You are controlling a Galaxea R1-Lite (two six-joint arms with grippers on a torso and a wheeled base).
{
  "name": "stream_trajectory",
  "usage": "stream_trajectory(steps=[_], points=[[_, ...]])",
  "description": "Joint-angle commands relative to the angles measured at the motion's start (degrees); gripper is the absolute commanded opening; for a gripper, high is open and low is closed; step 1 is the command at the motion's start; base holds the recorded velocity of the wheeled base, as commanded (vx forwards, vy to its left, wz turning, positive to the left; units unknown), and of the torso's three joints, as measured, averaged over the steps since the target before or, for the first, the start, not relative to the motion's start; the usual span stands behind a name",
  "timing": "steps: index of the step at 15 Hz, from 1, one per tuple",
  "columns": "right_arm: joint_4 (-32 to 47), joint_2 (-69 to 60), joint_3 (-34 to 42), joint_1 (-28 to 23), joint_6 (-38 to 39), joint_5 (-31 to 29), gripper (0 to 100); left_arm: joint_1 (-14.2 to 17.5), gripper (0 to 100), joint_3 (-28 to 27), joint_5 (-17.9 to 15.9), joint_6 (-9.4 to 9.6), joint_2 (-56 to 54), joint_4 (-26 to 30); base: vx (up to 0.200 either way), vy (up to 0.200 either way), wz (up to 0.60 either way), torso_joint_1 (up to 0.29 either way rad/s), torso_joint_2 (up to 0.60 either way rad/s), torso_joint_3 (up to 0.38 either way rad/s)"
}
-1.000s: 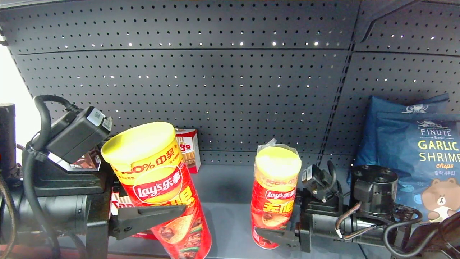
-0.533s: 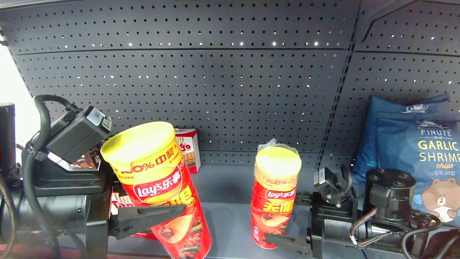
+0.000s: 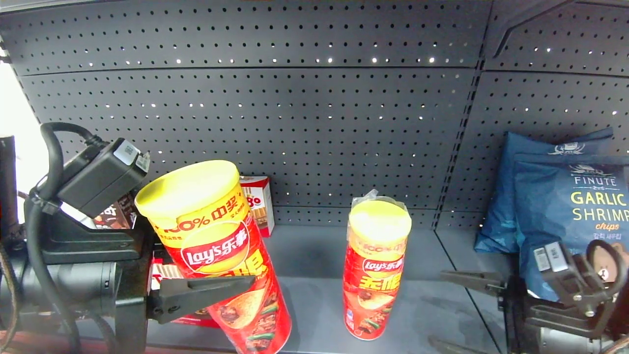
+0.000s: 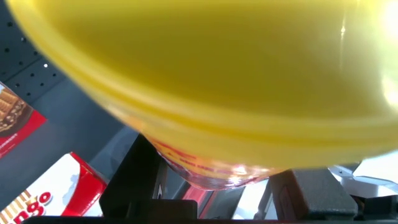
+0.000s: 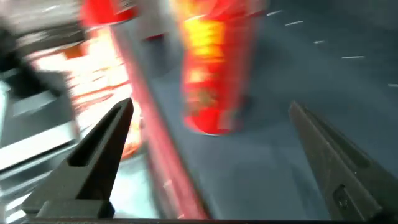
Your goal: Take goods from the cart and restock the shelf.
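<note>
At lower left in the head view, the left hand (image 3: 221,287) is clamped on a tilted chip can (image 3: 211,236) (yellow lid, red body). At lower right the right hand (image 3: 437,307) gapes open, apart from a second can (image 3: 377,265), which stands upright on the shelf (image 3: 314,285) at lower centre.

at lower left the left gripper (image 3: 235,278) clamps a tilted chip can (image 3: 211,246) with a yellow lid. a second chip can (image 3: 376,270) stands upright at lower centre on the grey shelf (image 3: 314,290). at lower right the right gripper (image 3: 437,307) is spread wide, apart from that can. blue snack bags (image 3: 565,196) lean at right; a red-white box (image 3: 258,196) stands behind the held can.
</note>
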Motion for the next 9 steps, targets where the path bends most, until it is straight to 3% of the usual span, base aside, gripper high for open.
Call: stream_trajectory(steps=[1,5,9], points=[[0.33,-7.85,0.14,-6.84,-0.04,-2.72,100,-0.09,0,-0.41,0.0,-0.01,0.08,-0.02,0.0,0.0,0.0,0.0,0.0,0.0],[2.18,-13.21,0.58,-8.51,0.05,-20.48,100,-0.18,0,-1.29,0.0,-0.01,0.08,0.07,0.0,0.0,0.0,0.0,0.0,0.0],[15.8,-27.19,2.86,-9.04,0.13,-28.74,100,-0.18,0,-1.81,0.0,-0.01,0.08,0.07,0.0,0.0,0.0,0.0,0.0,0.0]])
